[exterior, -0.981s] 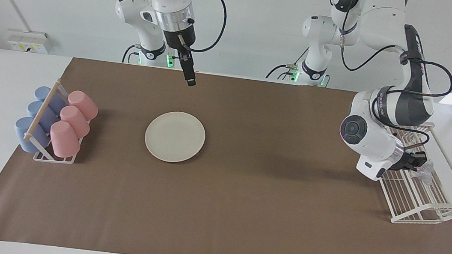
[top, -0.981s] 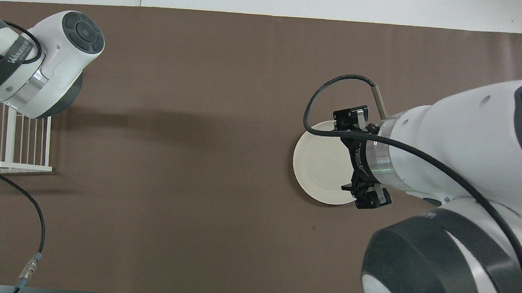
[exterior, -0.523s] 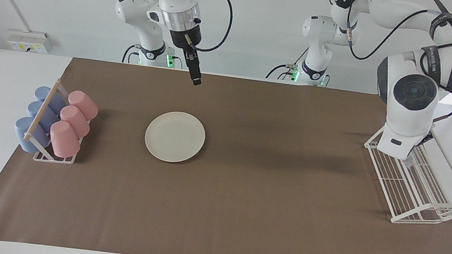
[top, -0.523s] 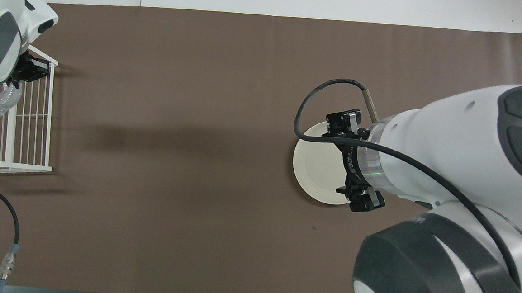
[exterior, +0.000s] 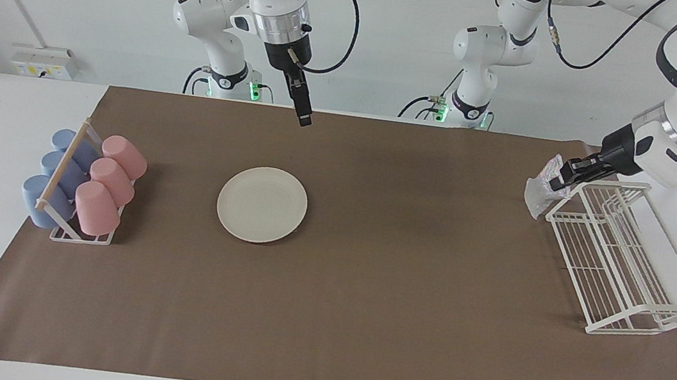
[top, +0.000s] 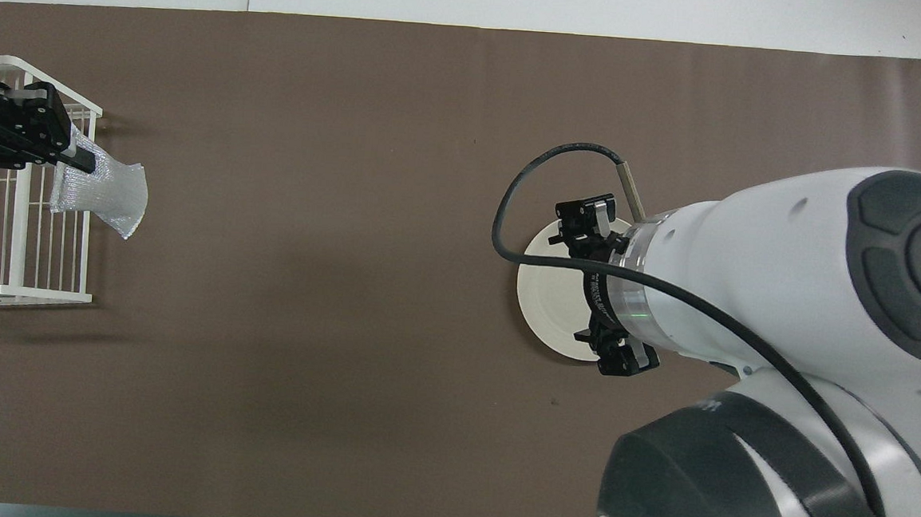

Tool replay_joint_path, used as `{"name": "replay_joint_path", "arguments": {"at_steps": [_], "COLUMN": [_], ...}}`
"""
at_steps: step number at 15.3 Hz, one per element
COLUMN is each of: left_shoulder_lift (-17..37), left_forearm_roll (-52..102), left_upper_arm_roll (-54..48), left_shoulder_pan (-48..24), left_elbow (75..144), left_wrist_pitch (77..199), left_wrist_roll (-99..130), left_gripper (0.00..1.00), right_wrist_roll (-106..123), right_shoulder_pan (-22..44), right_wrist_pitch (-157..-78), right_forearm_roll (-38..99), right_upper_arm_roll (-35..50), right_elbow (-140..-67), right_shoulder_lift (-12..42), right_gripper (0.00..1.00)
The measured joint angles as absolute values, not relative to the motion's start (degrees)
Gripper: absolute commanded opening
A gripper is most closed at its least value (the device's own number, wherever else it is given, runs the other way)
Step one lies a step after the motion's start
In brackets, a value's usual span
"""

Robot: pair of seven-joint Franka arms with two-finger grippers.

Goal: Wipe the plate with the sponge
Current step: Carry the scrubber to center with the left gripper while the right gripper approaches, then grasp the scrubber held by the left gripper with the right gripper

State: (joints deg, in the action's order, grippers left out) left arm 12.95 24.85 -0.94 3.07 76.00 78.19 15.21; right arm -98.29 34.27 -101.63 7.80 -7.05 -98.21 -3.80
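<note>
The cream-white plate (exterior: 262,204) lies on the brown mat toward the right arm's end; in the overhead view only part of the plate (top: 552,296) shows under the right arm. My left gripper (exterior: 573,170) is shut on the silvery mesh sponge (exterior: 539,189) and holds it in the air over the side of the white wire rack (exterior: 652,314) facing the mat. In the overhead view the left gripper (top: 75,157) holds the sponge (top: 108,197), which hangs past the rack's edge over the mat. My right gripper (exterior: 304,119) hangs high over the plate.
A cup rack (exterior: 81,184) with blue and pink cups stands at the right arm's end of the mat, beside the plate. The wire rack (top: 18,293) stands at the left arm's end. Bare brown mat (exterior: 423,239) lies between plate and wire rack.
My left gripper has risen out of the wire rack with the sponge and swung to the rack's side facing the mat. My right gripper has drifted slightly toward the left arm's end.
</note>
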Motion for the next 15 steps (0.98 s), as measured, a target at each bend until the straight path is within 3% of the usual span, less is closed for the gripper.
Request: {"name": "replay_joint_path", "arguments": {"at_steps": [4,10,11,12,13,14,15], "left_shoulder_lift": [8.15,-6.44,-8.71,-10.66,-12.22,-13.33,-13.92], "left_forearm_roll": [43.54,70.73,74.82,78.46,81.53,83.99,86.05], "left_upper_arm_roll": [-1.10,-2.27,-2.36,-2.48,-2.59,-2.67,-2.73], "left_shoulder_pan": [3.52,0.06,-2.39,-5.04,-7.64,-9.74,-11.17], "left_elbow": [88.84,119.05,123.05,126.46,129.32,131.51,133.04], "left_wrist_pitch": [84.56,101.94,105.08,107.95,110.24,111.64,112.27], "left_wrist_roll": [14.92,1.61,-0.85,-3.85,-6.79,-9.42,-12.34], "left_gripper": [0.00,0.00,0.00,0.00,0.00,0.00,0.00], "right_wrist_roll": [-98.24,-99.93,-100.29,-101.76,-104.28,-106.62,-108.34], "right_shoulder_pan": [34.27,34.39,34.51,34.79,35.07,35.37,35.75], "right_wrist_pitch": [-103.89,-104.65,-105.02,-106.13,-107.36,-108.14,-108.44], "right_forearm_roll": [7.80,7.81,7.81,7.81,7.81,7.81,7.81], "right_upper_arm_roll": [-7.05,-5.63,-5.34,-5.19,-5.06,-4.96,-4.95], "right_elbow": [-99.84,-100.33,-100.33,-100.35,-100.36,-100.38,-100.41], "right_shoulder_lift": [-3.85,-4.04,-4.05,-4.06,-4.06,-4.06,-4.06], "right_gripper": [1.00,1.00,0.94,0.82,0.81,0.83,1.00]}}
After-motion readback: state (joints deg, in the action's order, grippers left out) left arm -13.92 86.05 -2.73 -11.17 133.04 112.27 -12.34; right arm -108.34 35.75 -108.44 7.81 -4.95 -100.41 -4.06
